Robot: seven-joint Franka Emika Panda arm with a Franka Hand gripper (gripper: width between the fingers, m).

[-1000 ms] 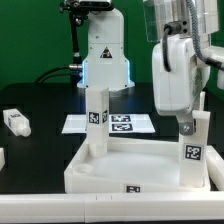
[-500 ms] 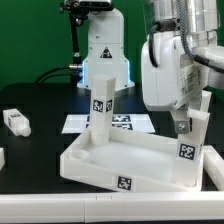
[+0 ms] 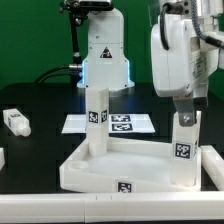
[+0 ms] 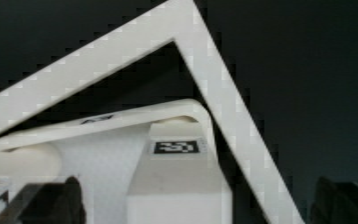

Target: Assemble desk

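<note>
Behind the white rail nearest the exterior camera, the desk top (image 3: pixel 125 170) is seen lying upside down on the black table (image 3: pixel 30 150), rim upward, with a small tag (image 3: pixel 124 186) on its front wall. Two square-post legs are seen standing upright in it: one (image 3: pixel 96 120) at the rear corner toward the exterior view's left, tag facing the camera, and one (image 3: pixel 183 148) at the front corner toward the exterior view's right, also tagged.

Directly over the second leg, the gripper (image 3: pixel 184 115) is positioned, its dark fingers level with the post's upper end. The open fingers stand clear of the leg on both sides, but the width of the jaw opening is not resolved in the exterior view. In the wrist view, dark fingers (image 4: pixel 51 198) are seen at either side of the tagged leg (image 4: pixel 179 175), which leaves a gap to the finger on each side; the pads do not press on it. Beyond the rim of the top (image 4: pixel 202 60), a separate white angled frame is seen.

Farther back, the marker board (image 3: pixel 125 124) is seen lying flat behind the top. A loose white part (image 3: pixel 14 121) lies well apart at the exterior view's left, and another white piece (image 3: pixel 2 158) is cut by that edge. At the rear, the white robot base (image 3: pixel 105 60) is seen before a green backdrop (image 3: pixel 35 40).
</note>
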